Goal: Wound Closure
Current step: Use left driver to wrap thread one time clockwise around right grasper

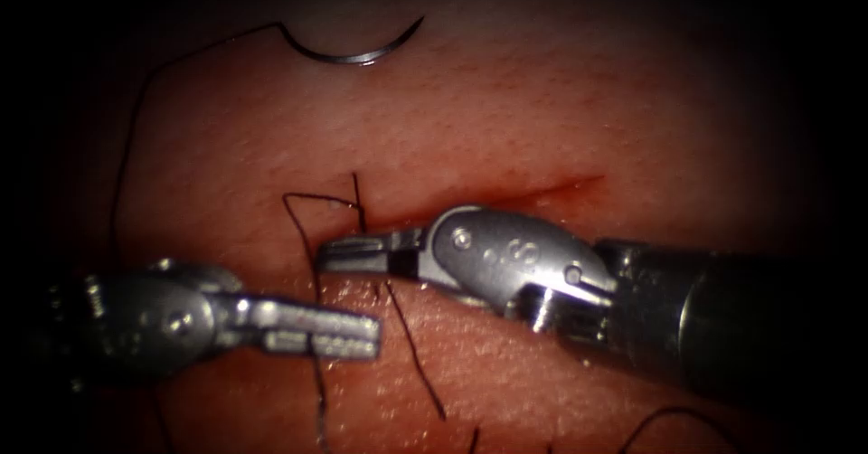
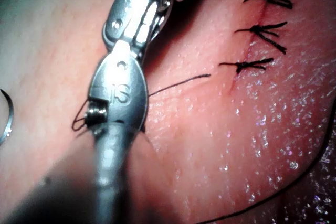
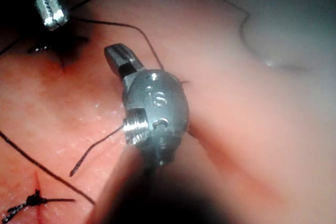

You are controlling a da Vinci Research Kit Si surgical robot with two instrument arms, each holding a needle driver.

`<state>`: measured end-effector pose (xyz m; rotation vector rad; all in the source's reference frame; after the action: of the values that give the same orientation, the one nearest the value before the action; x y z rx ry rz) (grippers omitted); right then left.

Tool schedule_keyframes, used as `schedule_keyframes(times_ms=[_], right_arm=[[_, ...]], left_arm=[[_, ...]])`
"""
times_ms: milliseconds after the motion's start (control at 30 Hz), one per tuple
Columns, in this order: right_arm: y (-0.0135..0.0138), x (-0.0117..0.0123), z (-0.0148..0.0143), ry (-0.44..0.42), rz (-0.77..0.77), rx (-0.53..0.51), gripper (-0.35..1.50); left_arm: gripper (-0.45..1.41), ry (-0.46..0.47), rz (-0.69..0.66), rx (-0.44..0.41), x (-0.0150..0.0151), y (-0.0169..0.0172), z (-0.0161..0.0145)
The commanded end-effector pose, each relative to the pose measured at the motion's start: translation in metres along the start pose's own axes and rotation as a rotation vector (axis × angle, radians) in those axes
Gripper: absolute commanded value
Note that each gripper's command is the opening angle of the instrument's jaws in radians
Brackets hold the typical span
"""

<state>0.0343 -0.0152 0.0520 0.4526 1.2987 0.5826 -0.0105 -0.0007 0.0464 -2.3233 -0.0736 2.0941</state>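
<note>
The curved needle [image 1: 362,54] lies free on the tissue [image 1: 561,110] far above the cut [image 1: 542,190], held by neither tool and not in the tissue; it also shows in the left wrist view [image 2: 6,116]. Its thread [image 1: 122,156] runs down the left side. My left tool [image 1: 344,332] sits below the cut's left end, jaws shut on the thread [image 1: 315,278] that rises to a bend [image 1: 294,199]. My right tool [image 1: 348,255] comes in along the cut with jaws shut; a strand [image 1: 360,203] crosses them, and I cannot tell whether it is pinched. A loose tail [image 1: 416,350] lies below it.
Three tied stitches [image 2: 260,30] close the cut further along, and one knot [image 3: 31,200] shows in the right wrist view. Red fluid [image 1: 570,184] lines the open cut. More thread [image 1: 674,413] curls at the lower right. The left tool's tip [image 3: 50,11] is close to my right tool [image 3: 118,56].
</note>
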Motion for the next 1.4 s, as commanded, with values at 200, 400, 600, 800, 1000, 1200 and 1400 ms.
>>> schedule_keyframes(times_ms=[200, 400, 600, 800, 1000, 1200, 1400], right_arm=[[0.0006, 0.0002, 0.0046, 0.05, 0.074, 0.069, -0.35], [0.0019, 0.0016, 0.0044, 0.246, 0.242, 0.201, -0.35], [0.0032, 0.0022, 0.0032, 0.34, 0.339, 0.409, -0.35], [0.0043, 0.0017, 0.0017, 0.361, 0.385, 0.532, -0.35], [0.0041, 0.0014, -0.0002, 0.313, 0.372, 0.558, -0.35], [0.0036, 0.001, -0.0022, 0.218, 0.201, 0.638, -0.35], [0.0035, 0.0008, -0.0028, 0.124, 0.046, 0.734, -0.35]], left_arm=[[-0.45, 0.003, 0.017, -0.001, -0.0019, 0.0004, 0.0006], [-0.45, 0.026, 0.018, 0.006, -0.0042, 0.0017, 0.0], [-0.45, 0.083, 0.005, 0.019, -0.0053, 0.0021, -0.0007], [-0.45, 0.155, -0.034, 0.023, -0.0078, 0.0014, -0.0016], [-0.45, 0.199, -0.082, 0.018, -0.0103, -0.0001, -0.0026], [-0.45, 0.229, -0.16, -0.007, -0.0138, -0.0015, -0.0038], [-0.45, 0.235, -0.186, -0.016, -0.0149, -0.002, -0.0042]])
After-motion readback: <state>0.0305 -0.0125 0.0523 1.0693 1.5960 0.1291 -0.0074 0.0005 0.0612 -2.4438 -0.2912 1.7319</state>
